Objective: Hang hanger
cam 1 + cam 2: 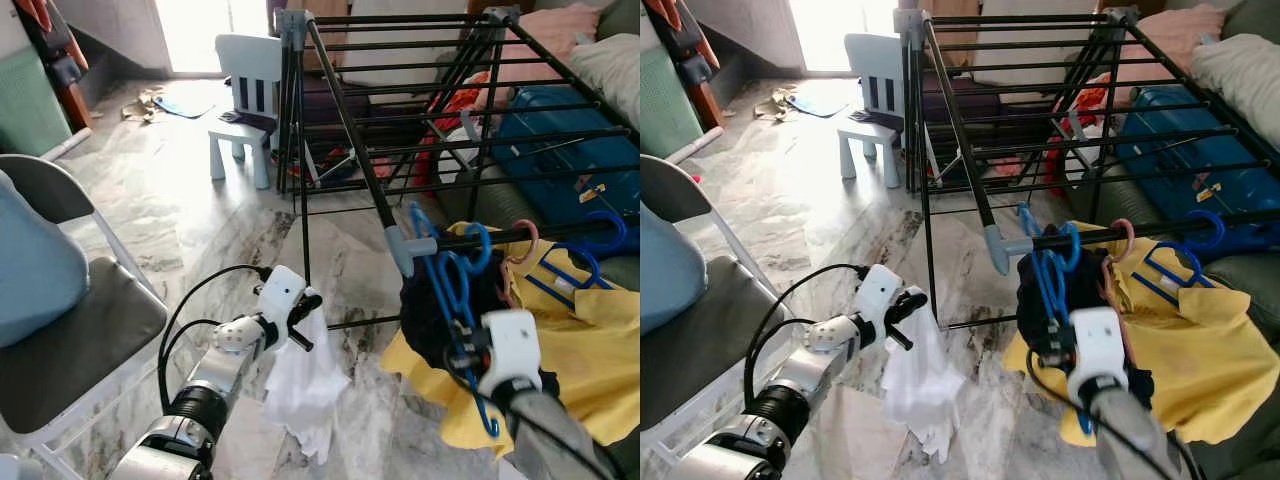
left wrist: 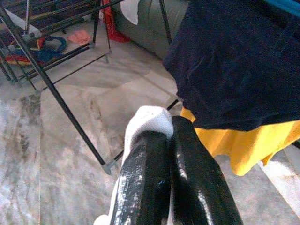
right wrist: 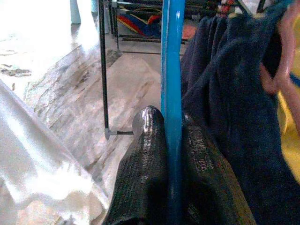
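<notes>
A blue hanger (image 1: 455, 300) is gripped by the right gripper (image 3: 172, 140), its two black fingers closed flat on either side of the blue bar. The hanger is held upright, its hook up at the drying rack's near rail (image 1: 560, 228), where a second blue hook also sits; whether the held hook is already over the rail cannot be told. A dark navy garment (image 1: 1040, 290) hangs just beside the gripper, and a yellow garment (image 1: 590, 350) is draped beyond it.

The step in hand appears to be the hanging itself. The next move probably calls for the hook to be seated on the rail and checked before the fingers are parted.

The right arm is raised and reaches forward and up, wrist just below the rail. The left gripper (image 1: 300, 312) is held out lower, well apart from the right one, its fingers pinched shut on a white cloth (image 1: 305, 390) that dangles beneath it toward the marble floor (image 1: 200, 230).
</notes>
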Controlling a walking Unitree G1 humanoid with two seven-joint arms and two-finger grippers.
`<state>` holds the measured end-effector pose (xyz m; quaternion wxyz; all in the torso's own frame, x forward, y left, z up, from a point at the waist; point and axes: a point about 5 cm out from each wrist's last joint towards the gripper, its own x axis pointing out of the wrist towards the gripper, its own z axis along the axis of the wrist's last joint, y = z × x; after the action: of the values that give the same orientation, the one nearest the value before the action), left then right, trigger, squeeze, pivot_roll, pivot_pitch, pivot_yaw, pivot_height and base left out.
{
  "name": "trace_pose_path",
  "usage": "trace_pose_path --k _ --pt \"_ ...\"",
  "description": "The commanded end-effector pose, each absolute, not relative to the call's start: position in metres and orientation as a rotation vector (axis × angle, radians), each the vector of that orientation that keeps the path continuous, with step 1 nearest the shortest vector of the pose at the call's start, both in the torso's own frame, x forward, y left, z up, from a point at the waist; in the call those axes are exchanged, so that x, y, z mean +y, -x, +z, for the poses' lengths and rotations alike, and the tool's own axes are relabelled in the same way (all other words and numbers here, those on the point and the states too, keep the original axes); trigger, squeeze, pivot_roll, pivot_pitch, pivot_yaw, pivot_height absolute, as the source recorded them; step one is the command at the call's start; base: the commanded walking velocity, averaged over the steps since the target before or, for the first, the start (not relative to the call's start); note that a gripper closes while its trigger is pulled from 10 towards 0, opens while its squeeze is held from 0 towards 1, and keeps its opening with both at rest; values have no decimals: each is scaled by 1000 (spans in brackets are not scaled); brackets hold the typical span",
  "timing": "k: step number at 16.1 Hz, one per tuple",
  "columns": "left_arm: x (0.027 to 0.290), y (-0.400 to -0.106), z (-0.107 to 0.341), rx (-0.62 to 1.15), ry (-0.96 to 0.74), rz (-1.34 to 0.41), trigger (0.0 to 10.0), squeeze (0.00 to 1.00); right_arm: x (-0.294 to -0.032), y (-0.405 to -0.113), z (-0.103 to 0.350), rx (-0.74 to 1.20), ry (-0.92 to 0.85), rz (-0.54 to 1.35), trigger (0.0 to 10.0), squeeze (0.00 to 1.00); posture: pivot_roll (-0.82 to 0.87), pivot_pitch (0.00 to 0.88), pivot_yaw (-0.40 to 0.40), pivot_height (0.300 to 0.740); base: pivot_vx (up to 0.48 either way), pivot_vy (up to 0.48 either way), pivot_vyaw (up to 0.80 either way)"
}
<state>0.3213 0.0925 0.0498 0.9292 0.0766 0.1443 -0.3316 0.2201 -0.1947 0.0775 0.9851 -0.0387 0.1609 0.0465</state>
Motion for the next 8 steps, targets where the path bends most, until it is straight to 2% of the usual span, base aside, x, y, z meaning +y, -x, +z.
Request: trace_pose_path --k 1,2,3,8 --pt "90 -326 60 240 -165 -679 10000 0 -193 -219 84 289 73 91 3961 0 -23 0 -46 740 0 0 0" --pt "90 -328 63 235 -156 -670 10000 0 -188 -211 79 309 61 95 10000 0 -28 0 -45 740 0 0 0" --pt "90 -328 63 234 -154 -669 10000 0 -187 -209 78 314 55 92 10000 0 -27 0 -43 740 0 0 0" --pt "88 -326 62 235 -161 -676 10000 0 -178 -208 76 324 41 95 10000 0 -22 0 -44 740 -310 0 0"
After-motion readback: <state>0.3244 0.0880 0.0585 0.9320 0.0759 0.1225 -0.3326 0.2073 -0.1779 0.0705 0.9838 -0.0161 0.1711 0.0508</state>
